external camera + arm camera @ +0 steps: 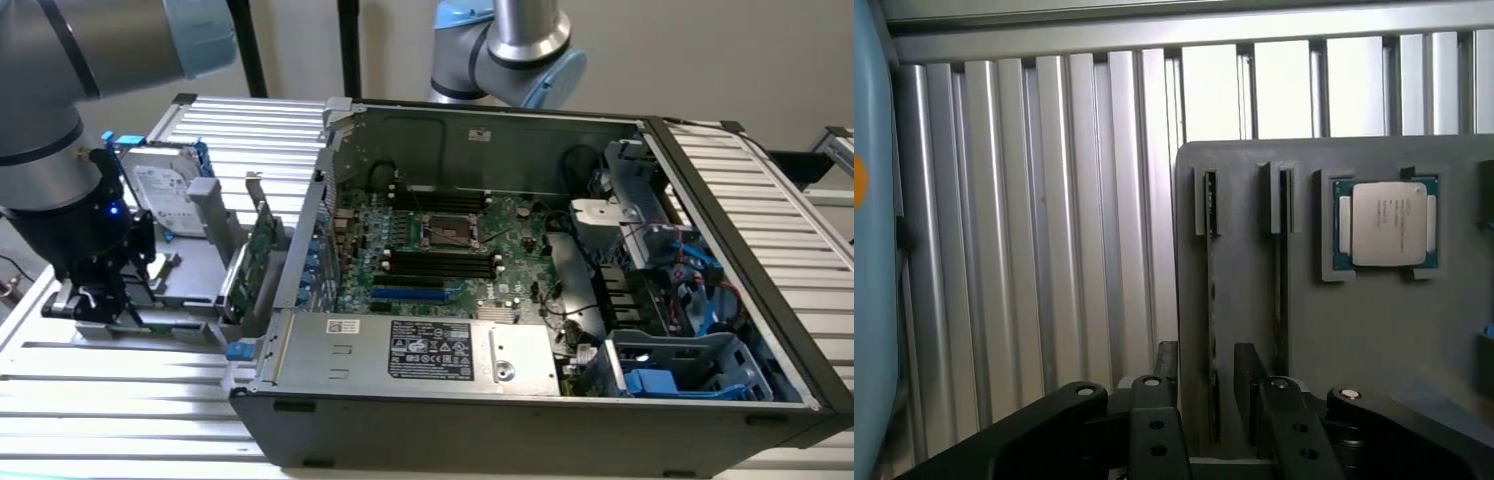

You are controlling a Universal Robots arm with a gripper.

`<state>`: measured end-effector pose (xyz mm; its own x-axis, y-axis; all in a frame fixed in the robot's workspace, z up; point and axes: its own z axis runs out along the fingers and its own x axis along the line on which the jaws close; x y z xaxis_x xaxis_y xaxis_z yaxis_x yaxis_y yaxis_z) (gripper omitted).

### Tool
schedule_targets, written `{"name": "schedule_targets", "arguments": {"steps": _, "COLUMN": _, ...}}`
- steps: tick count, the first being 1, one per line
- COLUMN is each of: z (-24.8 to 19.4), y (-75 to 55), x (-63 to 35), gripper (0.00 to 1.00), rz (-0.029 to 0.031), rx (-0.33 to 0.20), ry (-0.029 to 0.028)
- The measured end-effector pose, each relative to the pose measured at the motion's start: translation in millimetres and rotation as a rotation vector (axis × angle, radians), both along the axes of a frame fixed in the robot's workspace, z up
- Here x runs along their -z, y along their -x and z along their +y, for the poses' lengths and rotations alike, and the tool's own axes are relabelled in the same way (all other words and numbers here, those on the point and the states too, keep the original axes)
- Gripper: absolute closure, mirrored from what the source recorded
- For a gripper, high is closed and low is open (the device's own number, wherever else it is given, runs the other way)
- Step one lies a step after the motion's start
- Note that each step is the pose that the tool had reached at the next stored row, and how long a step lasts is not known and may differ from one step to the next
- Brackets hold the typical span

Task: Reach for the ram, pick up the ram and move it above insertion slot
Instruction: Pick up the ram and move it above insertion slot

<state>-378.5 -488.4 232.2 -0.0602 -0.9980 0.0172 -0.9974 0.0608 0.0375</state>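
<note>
The ram (1211, 290) stands on edge in a slot of the grey holder (1374, 340); I see it as a thin dark-green strip. My gripper (1206, 352) is low over it and open. One finger (1166, 385) is on each side of the stick, with a small gap to it. A second thin stick (1281, 270) stands in the neighbouring slot. In the exterior view my gripper (96, 298) is down at the holder, at that view's left, outside the open computer case (534, 420). The black memory slots (441, 262) lie on the motherboard inside.
A processor chip (1384, 222) sits in a recess of the holder beside the sticks. A silver hard drive with blue rails (167, 190) and a green expansion card (260, 258) stand between my arm and the case wall. A second arm (514, 50) stands behind the case.
</note>
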Motion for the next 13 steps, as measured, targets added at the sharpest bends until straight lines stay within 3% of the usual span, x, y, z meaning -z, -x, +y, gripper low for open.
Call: {"name": "schedule_targets", "arguments": {"steps": 13, "z": 0.1, "y": 0.0, "x": 20.4, "gripper": 0.64, "rz": -0.0001, "rx": -0.011, "ry": -0.0002}}
